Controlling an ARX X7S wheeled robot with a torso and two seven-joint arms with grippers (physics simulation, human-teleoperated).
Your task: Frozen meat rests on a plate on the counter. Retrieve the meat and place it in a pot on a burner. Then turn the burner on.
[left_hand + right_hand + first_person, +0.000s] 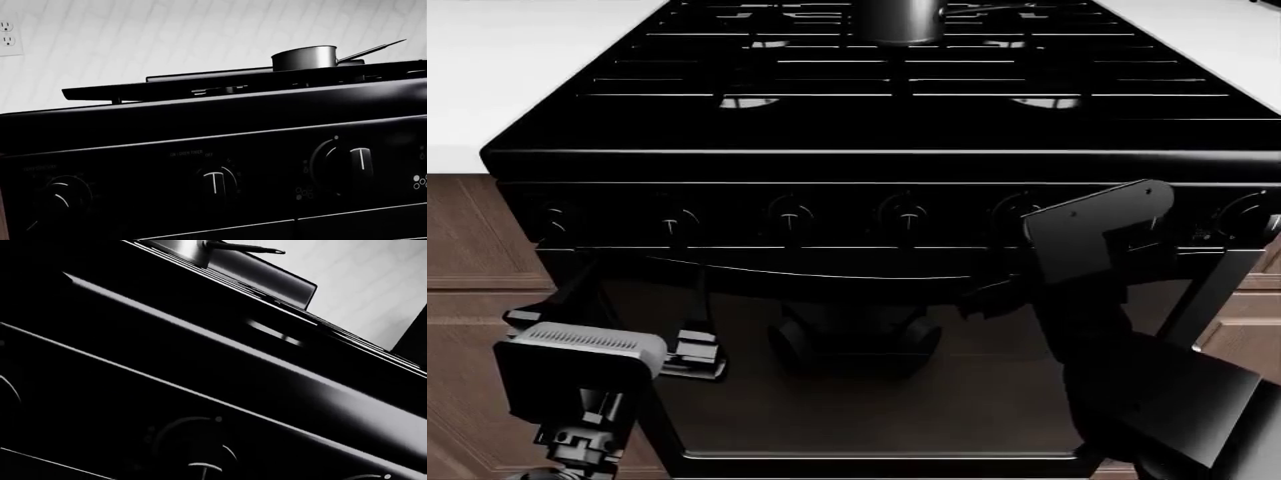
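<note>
A black gas stove point(868, 110) filled the head view, set into a white table point(507, 70) over brown wooden cabinets point(474, 300). A row of round knobs point(790, 215) ran along the stove's front panel above the glossy oven door point(868, 400). Pale tiled wall point(167, 40) with a power outlet point(8, 35) showed behind. The small dark metal saucepan point(897, 18) sat on a rear burner, handle sticking out sideways. Both arms hung low before the oven, well below and apart from the pot. The left hand point(694, 352) pointed toward the oven door; whether its fingers were spread could not be told. The right hand was hidden behind its own arm point(1121, 300).
</note>
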